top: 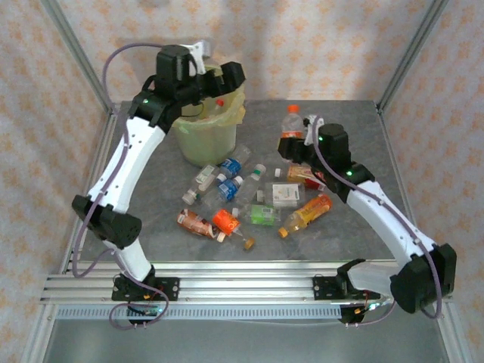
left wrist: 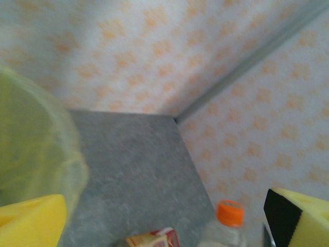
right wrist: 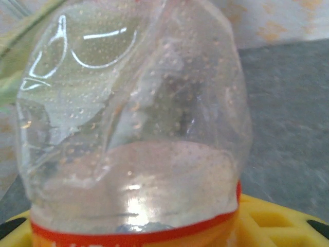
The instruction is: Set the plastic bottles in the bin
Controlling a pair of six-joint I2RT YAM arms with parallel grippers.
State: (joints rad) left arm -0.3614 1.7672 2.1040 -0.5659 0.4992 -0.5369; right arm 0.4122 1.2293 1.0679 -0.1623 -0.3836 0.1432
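The bin stands at the table's back left; loose bottles lie before it, 1 upright bottle to its right

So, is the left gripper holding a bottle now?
No, the left gripper is open, its yellow fingers wide apart with nothing gripped.

Soft, even, fairly bright light covers the top view. The bench carries only faint, diffuse shadows. The left wrist view is hazy throughout, and the bin liner at left is a smeared blur. In the right wrist view the very close clear bottle is soft-focused, with white glare streaks at its upper left.
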